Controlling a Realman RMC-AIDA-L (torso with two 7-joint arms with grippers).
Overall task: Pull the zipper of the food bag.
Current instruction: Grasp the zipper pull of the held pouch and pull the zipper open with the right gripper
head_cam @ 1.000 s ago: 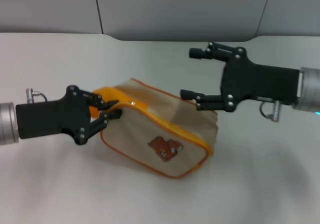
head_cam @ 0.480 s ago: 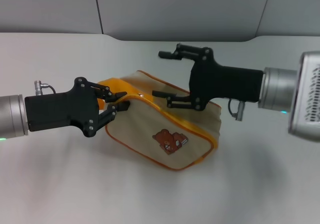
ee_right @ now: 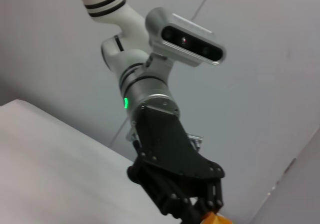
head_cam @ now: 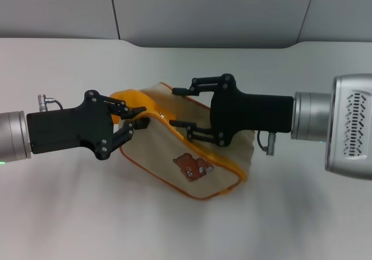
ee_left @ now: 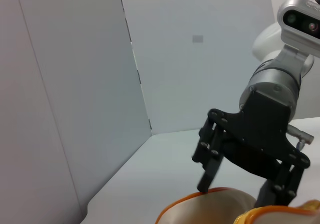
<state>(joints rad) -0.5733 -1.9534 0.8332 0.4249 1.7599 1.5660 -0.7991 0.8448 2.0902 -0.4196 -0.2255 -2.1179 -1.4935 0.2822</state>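
The food bag [head_cam: 203,149], beige with orange piping and a brown bear picture [head_cam: 193,166], lies on the white table. Its zipper [head_cam: 228,161] runs as an orange-edged line around the front panel. I cannot make out the pull tab. My left gripper [head_cam: 137,121] is shut on the orange rim at the bag's left end. My right gripper [head_cam: 178,107] is open, its fingers both behind the zip line near the bag's upper middle. The left wrist view shows the right gripper [ee_left: 231,196] over the bag's top [ee_left: 215,210]. The right wrist view shows the left gripper [ee_right: 200,205].
The white table [head_cam: 70,213] spreads around the bag. A grey panelled wall [head_cam: 203,10] stands behind it. The robot's left wrist camera [ee_right: 185,37] shows in the right wrist view.
My right gripper has moved left and down, from over the bag's upper right part to its upper middle. The left gripper keeps its hold; the bag has shifted slightly.
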